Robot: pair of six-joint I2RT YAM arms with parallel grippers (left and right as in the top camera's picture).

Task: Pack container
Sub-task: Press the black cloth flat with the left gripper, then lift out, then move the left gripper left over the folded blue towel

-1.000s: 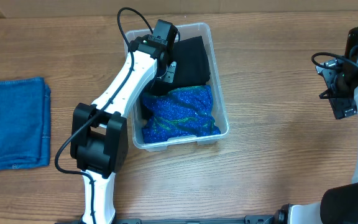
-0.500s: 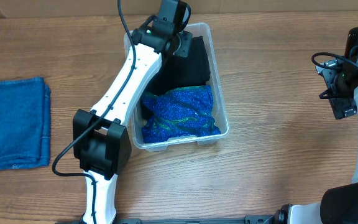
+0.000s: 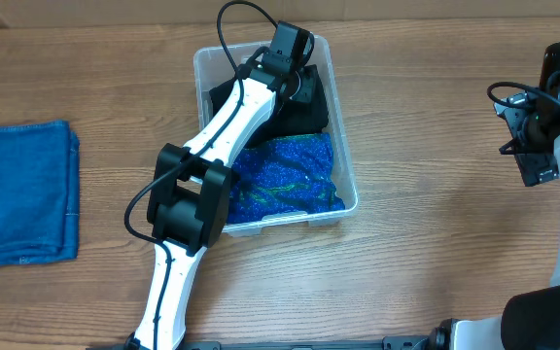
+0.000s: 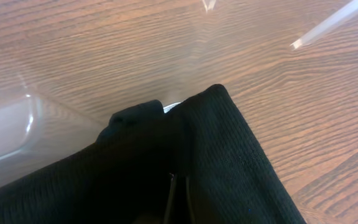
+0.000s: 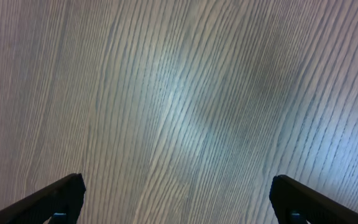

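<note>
A folded blue towel [image 3: 22,190] lies at the left of the table [image 3: 436,272], well apart from the container [image 3: 350,185]. The container sits mid-table, with a black cloth [image 3: 309,115] at its far end and a glittery blue cloth [image 3: 295,175] nearer. The left pincer [image 3: 299,87] hangs over the black cloth; it is shut. That cloth is best pressed flat, below the rim. At far right, the right pincer [image 3: 531,163] gapes wide, empty.

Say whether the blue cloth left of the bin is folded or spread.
Folded: the blue cloth is a compact rectangle with layered edges.
</note>
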